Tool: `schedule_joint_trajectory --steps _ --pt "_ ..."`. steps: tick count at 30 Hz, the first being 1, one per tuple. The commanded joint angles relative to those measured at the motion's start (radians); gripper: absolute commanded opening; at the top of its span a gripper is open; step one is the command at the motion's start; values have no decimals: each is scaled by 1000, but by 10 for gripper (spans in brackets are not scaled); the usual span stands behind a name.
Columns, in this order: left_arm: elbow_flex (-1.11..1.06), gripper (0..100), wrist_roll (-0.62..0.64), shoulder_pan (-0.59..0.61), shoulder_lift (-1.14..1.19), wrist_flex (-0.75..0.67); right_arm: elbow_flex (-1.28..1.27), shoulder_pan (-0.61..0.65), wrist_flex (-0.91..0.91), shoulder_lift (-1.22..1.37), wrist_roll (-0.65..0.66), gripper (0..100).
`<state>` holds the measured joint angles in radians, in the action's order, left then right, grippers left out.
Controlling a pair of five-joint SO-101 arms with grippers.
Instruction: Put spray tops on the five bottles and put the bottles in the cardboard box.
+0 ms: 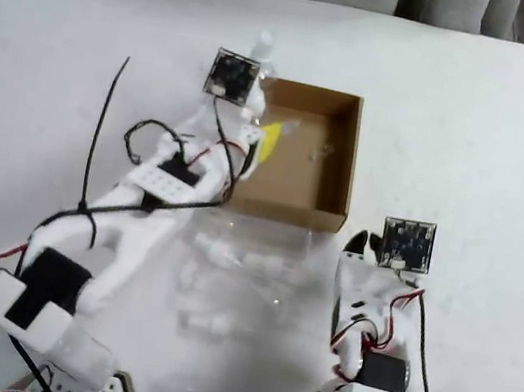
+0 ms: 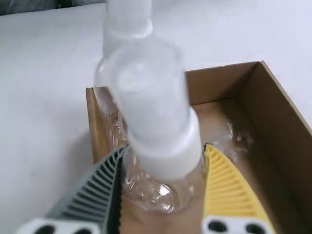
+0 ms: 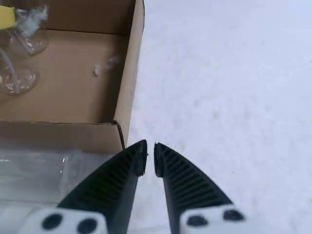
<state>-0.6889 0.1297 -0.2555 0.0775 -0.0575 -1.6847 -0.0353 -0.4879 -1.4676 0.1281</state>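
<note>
And there it was: the left gripper (image 2: 163,148) had its grey and yellow fingers clamped firmly on a clear bottle (image 2: 151,195), with the white spray top (image 2: 146,97) fitted. It held the bottle at the left wall of the cardboard box (image 2: 273,107), just over the inside edge. Across the way, the right gripper (image 3: 150,156) sat just off the box's near right corner above the white table (image 3: 234,87), its fingers all but closed and nothing between them. More clear bottles (image 1: 231,257) lay on the table in front of the box, too faint to count.
</note>
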Motion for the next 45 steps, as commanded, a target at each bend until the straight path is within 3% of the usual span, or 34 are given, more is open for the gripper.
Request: schedule_joint_trajectory --steps 1,8,29,35,45 --pt "58 20 -12 25 13 -103 -11 -7 -1 -1 12 15" --pt "58 20 -12 56 71 -190 -11 -7 -1 -1 12 15" --pt "57 21 -12 58 85 -180 -11 -7 -1 -1 12 15" --pt "60 21 -12 54 77 -98 -11 -7 -1 -1 14 15" --pt "58 33 -12 58 76 -95 -11 -7 -1 -1 14 15"
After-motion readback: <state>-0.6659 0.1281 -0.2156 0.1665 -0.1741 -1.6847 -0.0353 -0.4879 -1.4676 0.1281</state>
